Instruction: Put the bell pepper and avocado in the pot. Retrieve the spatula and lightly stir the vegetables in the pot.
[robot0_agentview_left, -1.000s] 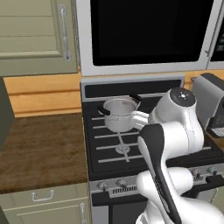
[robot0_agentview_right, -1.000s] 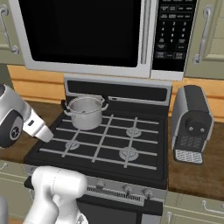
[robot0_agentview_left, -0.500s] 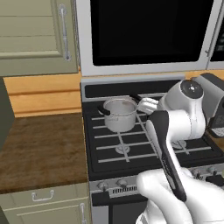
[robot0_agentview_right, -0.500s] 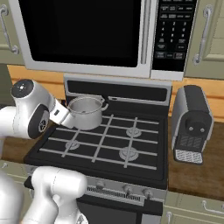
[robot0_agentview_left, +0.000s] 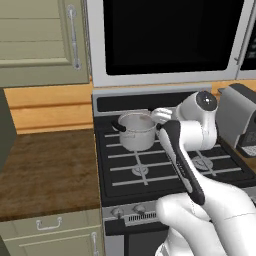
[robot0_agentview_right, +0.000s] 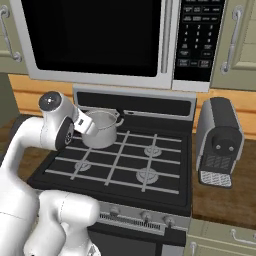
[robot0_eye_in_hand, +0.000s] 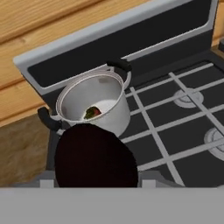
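Up close in the hand view, a dark rounded object (robot0_eye_in_hand: 95, 155) fills the gripper (robot0_eye_in_hand: 96, 175); I cannot tell the fingers' grasp. Beyond, the pot (robot0_agentview_left: 136, 131) sits on the stove's (robot0_agentview_right: 120, 165) far-left burner, something green-red (robot0_eye_in_hand: 92, 112) inside.

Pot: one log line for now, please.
pot: on stove, bell pepper inside | avocado: dark, in jaws, near pot

A dark rounded object (robot0_eye_in_hand: 95, 155) sits between the jaws, covering only a small lower part of the near wall of the pot (robot0_eye_in_hand: 94, 105); its identity cannot be told. Beyond the jaws, a small green-and-red item (robot0_eye_in_hand: 91, 112) inside the pot is too small to identify.
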